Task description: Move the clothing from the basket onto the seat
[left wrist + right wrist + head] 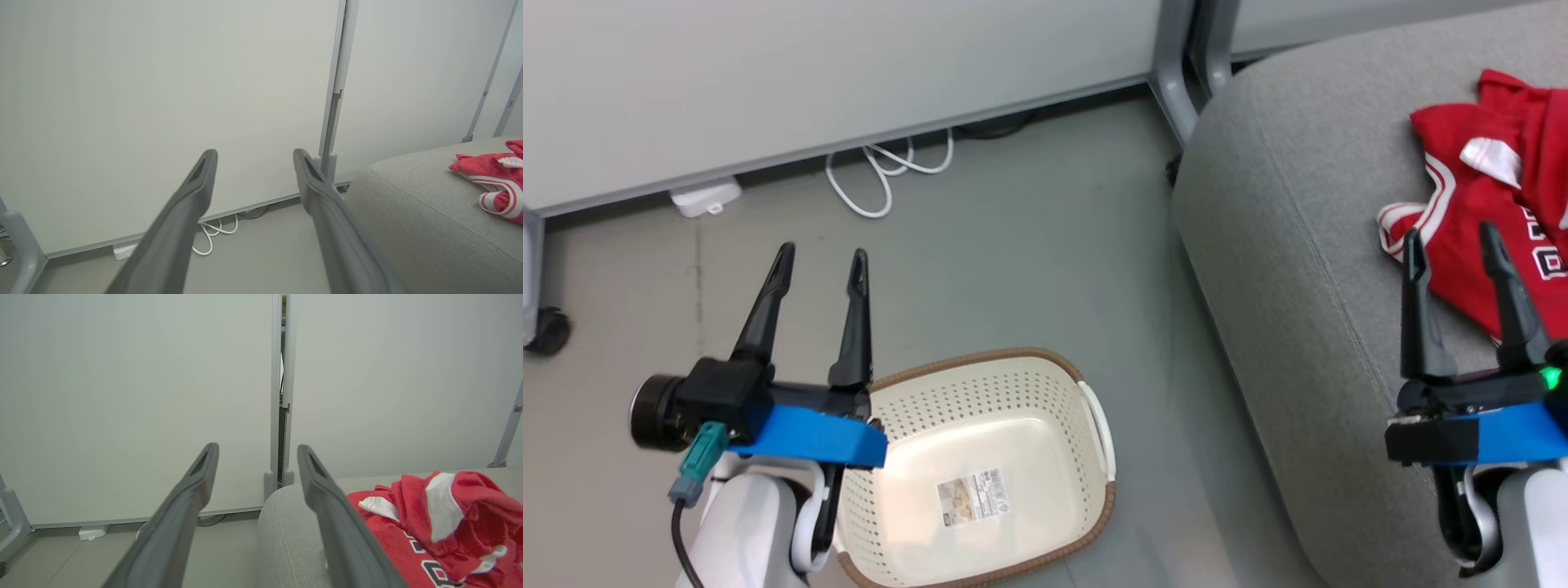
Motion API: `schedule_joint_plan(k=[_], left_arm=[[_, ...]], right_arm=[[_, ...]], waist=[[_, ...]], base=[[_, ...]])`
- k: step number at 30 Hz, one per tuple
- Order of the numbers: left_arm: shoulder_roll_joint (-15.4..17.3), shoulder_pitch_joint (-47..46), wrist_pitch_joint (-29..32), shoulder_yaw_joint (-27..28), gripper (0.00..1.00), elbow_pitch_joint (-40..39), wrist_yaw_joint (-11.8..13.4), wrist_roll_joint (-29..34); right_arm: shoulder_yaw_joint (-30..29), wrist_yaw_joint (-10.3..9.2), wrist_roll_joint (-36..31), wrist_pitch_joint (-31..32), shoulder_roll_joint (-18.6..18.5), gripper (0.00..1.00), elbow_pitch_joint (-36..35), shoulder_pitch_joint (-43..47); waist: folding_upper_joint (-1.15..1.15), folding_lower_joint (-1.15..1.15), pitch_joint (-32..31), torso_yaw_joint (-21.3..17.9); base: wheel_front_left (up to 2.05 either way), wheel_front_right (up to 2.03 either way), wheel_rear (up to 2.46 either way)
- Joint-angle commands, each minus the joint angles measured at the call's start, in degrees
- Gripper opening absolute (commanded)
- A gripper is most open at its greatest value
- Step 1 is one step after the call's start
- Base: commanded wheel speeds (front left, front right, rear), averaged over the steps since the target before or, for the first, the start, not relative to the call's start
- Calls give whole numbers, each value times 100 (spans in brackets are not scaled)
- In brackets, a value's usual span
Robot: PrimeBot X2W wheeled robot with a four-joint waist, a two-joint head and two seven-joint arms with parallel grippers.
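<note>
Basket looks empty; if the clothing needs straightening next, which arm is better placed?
Right, probably. The right end effector, open, sits over the seat at the clothing; the left end effector is over the floor by the basket.

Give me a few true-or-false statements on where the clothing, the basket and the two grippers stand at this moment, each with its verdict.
1. The basket holds no clothing. True.
2. The clothing lies on the floor beside the basket. False: it lies on the seat.
3. The right gripper is shut on a red garment. False: its jaws stand open and hold nothing.
4. The left gripper is open and empty. True.
5. The basket stands on the seat. False: it stands on the floor, beside the seat.
</note>
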Motion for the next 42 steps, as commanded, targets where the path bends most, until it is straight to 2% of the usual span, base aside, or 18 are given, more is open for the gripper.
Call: schedule_joint_plan(k=[1, 7, 13, 26, 42], left_arm=[[-48, 182, -13, 165, 100, -47, -34, 65], [-222, 590, -12, 651, 100, -77, -108, 206], [-364, 894, -13, 912, 100, -55, -219, 316], [-485, 1211, -13, 1028, 100, 165, -387, 514], [-546, 1102, -13, 1148, 100, 274, -437, 563]], right_arm=[[70, 1, -2, 0, 37, 100, -41, 165], [316, 1, 22, 0, 120, 100, -27, 398], [475, 1, -17, 0, 227, 100, -2, 593], [529, 1, -36, 0, 359, 100, 487, 868], [511, 1, -25, 0, 429, 100, 764, 781]], waist=[[0, 1, -249, 251], [0, 1, -553, 506], [0, 1, -760, 658], [0, 1, -1020, 944], [0, 1, -983, 1050]], base=[[0, 0, 0], [0, 0, 0], [0, 0, 0], [0, 0, 0], [0, 0, 0]])
